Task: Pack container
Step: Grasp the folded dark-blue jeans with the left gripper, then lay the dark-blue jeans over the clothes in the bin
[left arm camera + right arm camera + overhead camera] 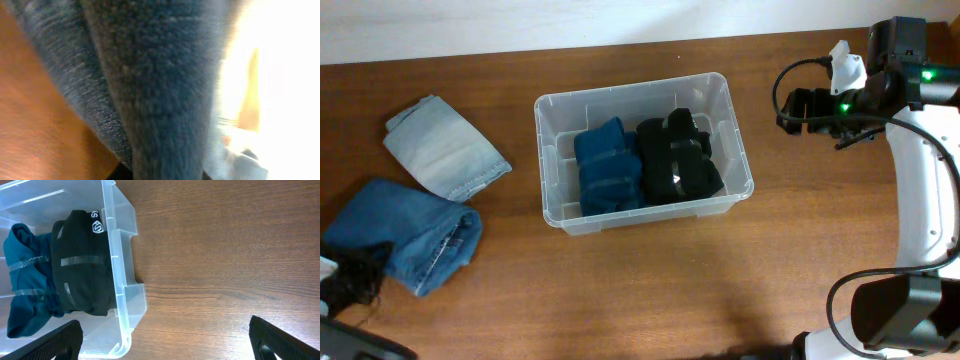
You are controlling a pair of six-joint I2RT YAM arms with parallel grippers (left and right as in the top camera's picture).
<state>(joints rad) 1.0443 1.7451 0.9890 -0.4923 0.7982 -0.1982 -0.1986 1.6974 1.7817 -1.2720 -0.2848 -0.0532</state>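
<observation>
The clear plastic container (548,160) stands mid-table and holds a folded blue garment (608,165) beside a folded black garment (678,160). In the right wrist view its rim (117,255) is at the left, with the black garment (82,265) and the blue garment (27,280) inside. My right gripper (170,345) is open and empty, up over the table to the right of the container (800,108). My left gripper (348,285) is at the lower edge of a dark blue pair of jeans (405,230). The denim (150,90) fills the left wrist view and hides the jaws.
A folded light-blue denim piece (445,148) lies left of the container, just above the dark jeans. The wooden table (650,290) runs to a pale wall at the back. The right arm's white links and cables stand along the right edge.
</observation>
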